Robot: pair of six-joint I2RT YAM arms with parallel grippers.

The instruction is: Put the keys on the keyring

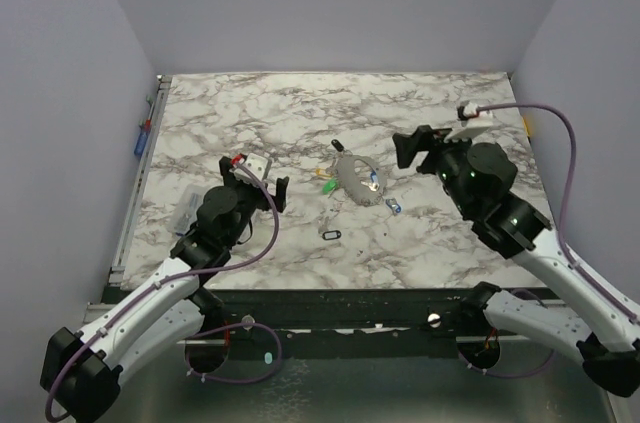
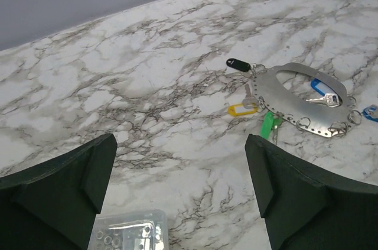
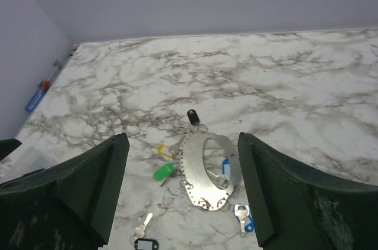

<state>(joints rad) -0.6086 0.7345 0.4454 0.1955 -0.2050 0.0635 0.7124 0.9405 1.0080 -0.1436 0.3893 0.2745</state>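
The keyring [image 1: 352, 179] is a flat silvery oval loop lying mid-table; it also shows in the left wrist view [image 2: 270, 92] and the right wrist view [image 3: 192, 167]. Keys lie around it: a yellow-tagged one [image 3: 164, 151], a green one [image 3: 163, 171], a blue one [image 3: 243, 220] and a black-tagged one [image 3: 192, 116]. Another blue-tagged key [image 2: 322, 88] lies inside the loop. My left gripper [image 1: 258, 183] is open and empty, left of the keys. My right gripper [image 1: 415, 148] is open and empty, right of the keyring and above the table.
A small black oval tag with a key [image 1: 332, 235] lies near the front of the keyring. A clear plastic box of small rings [image 2: 127, 232] sits under my left gripper. Tools [image 1: 142, 138] lie along the table's left edge.
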